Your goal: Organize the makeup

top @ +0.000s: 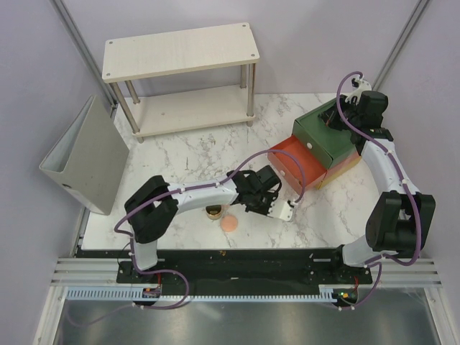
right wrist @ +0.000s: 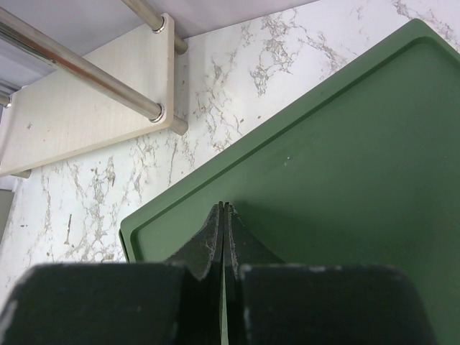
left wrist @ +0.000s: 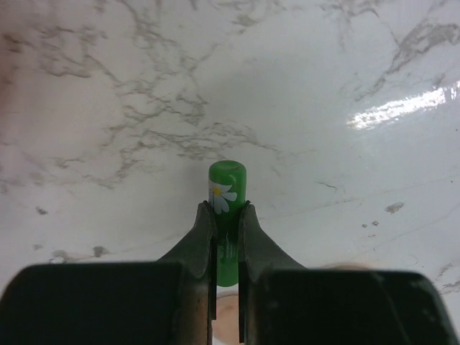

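Observation:
My left gripper [left wrist: 226,208] is shut on a short green tube [left wrist: 227,185] with a white daisy on it and holds it above the marble table. In the top view this gripper [top: 275,207] is just left of the open red drawer [top: 298,167]; the tube is hidden there. A peach-pink disc [top: 230,223] and a dark gold-rimmed jar [top: 213,211] lie under the left arm. My right gripper [right wrist: 224,205] is shut and empty, over the green top of the drawer box [right wrist: 345,165], at the back right in the top view [top: 346,108]. The other makeup is out of view.
The green-red-yellow drawer box [top: 327,136] stands at the right. A two-level wooden shelf [top: 180,72] stands at the back, also in the right wrist view [right wrist: 86,108]. A grey binder [top: 86,154] leans at the left edge.

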`<state>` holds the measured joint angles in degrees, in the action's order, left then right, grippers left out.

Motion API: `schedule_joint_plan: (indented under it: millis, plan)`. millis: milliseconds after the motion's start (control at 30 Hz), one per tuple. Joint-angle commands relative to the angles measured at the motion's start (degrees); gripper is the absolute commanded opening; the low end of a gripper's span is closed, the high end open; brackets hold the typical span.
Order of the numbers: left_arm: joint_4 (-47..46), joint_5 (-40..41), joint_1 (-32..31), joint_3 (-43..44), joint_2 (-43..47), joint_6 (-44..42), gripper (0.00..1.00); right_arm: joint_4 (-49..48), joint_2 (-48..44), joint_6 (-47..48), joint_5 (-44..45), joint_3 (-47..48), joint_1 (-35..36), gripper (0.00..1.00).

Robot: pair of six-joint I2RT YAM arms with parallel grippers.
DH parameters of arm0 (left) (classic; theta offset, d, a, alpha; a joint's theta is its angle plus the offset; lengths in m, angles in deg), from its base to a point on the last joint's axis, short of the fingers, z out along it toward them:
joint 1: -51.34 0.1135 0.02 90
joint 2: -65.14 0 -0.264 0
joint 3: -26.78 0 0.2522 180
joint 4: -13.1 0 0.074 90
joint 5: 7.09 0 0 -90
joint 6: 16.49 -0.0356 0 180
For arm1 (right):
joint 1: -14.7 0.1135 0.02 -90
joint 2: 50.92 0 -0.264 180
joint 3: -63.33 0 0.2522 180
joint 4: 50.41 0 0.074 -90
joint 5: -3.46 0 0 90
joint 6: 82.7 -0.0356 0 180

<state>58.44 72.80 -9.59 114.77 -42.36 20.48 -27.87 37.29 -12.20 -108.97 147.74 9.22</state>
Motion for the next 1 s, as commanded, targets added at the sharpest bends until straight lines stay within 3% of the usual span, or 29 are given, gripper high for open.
schedule_joint_plan:
  millis: [0,400,700,767,833,900,967]
  plan:
    - [-1.24,0.53,0.19,8.45,5.28,3.2,0.02,21.81,6.19,2.72,1.61,-5.61,0.64,0.0]
    - [-6.87,-2.55,1.69,21.99,2.66,5.4,0.02,21.72,6.02,2.81,1.34,-5.7,0.55,0.0]
    - [-9.16,-1.49,2.48,31.22,-6.84,7.42,0.03,21.72,6.37,2.72,1.08,-5.61,0.64,0.0]
    - [-9.25,-1.23,2.39,32.37,-8.24,7.68,0.11,21.72,6.37,2.72,1.08,-5.53,0.55,0.0]
    - [-9.51,-0.7,2.39,33.6,-9.65,7.95,0.34,21.72,6.28,2.72,1.17,-5.61,0.64,0.0]
    - [-10.04,0.17,2.39,33.78,-10.01,8.03,0.51,21.72,6.1,2.72,1.17,-5.61,0.64,0.0]
    - [-11.0,1.22,2.39,33.78,-9.92,7.77,0.55,21.72,6.1,2.81,1.17,-5.79,0.55,0.0]
